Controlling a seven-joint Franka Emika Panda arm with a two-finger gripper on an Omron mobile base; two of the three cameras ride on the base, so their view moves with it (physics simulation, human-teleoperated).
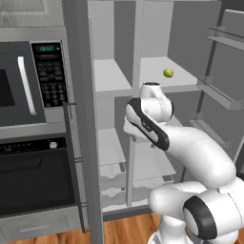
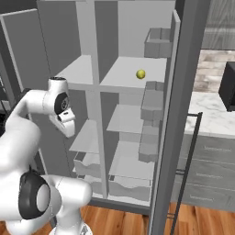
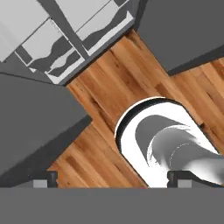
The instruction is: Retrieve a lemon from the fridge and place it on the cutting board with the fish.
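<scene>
A: Left base view first. Fridge stands with both doors swung wide, pale shelves exposed. Lemon sits alone on the upper shelf of the right-hand compartment, around the middle.

B: Right base view agrees. Lemon on that same upper shelf, just left of the door bins. Nothing touching it.

A: Arm?

B: Folded in front of the open fridge, wrist below the lemon's shelf level, well apart from the fruit. Hand visible below the wrist in the right base view.

A: Hand view has it. Gripper points down at the wooden floor; fingertips stand at opposite sides of the bottom edge, spread wide, nothing between them.

B: What else there?

A: Lower drawers of the fridge at upper left, dark door edges either side.

B: Beside the fridge?

A: Microwave over a black-fronted oven, left of the left door. Pale countertop past the right door.
</scene>
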